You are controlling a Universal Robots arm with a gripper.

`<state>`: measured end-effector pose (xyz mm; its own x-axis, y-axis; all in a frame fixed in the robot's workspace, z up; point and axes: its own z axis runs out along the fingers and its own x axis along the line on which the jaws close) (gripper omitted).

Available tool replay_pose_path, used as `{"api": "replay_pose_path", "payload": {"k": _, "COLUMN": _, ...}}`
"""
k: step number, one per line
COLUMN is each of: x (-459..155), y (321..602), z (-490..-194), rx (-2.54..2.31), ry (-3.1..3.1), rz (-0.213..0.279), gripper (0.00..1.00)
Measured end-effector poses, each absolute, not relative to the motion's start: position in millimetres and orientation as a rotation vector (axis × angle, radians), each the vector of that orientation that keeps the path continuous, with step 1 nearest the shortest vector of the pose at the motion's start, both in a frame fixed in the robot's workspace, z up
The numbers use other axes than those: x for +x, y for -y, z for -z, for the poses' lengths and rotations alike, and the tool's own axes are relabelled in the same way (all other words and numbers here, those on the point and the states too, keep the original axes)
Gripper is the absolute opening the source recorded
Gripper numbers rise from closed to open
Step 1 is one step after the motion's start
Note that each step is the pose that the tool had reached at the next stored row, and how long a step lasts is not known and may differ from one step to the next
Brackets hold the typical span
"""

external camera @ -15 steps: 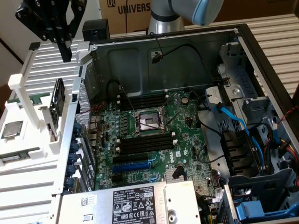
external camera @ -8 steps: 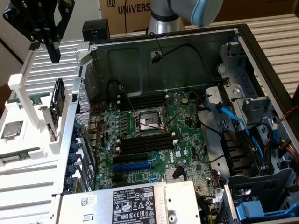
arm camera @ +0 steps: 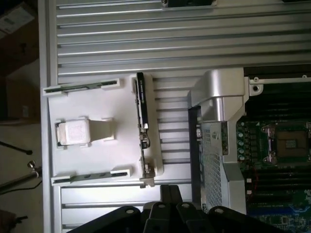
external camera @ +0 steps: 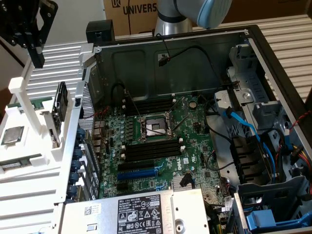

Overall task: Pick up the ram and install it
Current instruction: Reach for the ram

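Tool (arm camera: 170, 193): black, fingers together, nothing gripped. In the exterior view it hangs high at twelve o'clock of the white holder (arm camera: 104, 155), which sits on the ribbed metal surface (arm camera: 146, 39).
Ram (external camera: 20, 164): green stick seated in the holder's near slot, well apart from the tool.
Second ram stick (external camera: 29, 103): far slot, at twelve o'clock of the first.
Processor chip (external camera: 12, 135): between the two sticks.
Black card (external camera: 61, 109): upright, at three o'clock of the chip.
Computer case (external camera: 273, 58): open, at three o'clock of the holder.
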<state>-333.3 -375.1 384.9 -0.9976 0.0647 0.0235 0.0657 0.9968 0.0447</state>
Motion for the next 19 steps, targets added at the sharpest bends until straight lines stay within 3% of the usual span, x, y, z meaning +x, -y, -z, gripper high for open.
{"api": "replay_pose_path", "payload": {"k": 19, "x": -419, "y": 372, "z": -377, "rx": -0.093, "ry": 3.105, "rz": 0.070, "gripper": 0.10}}
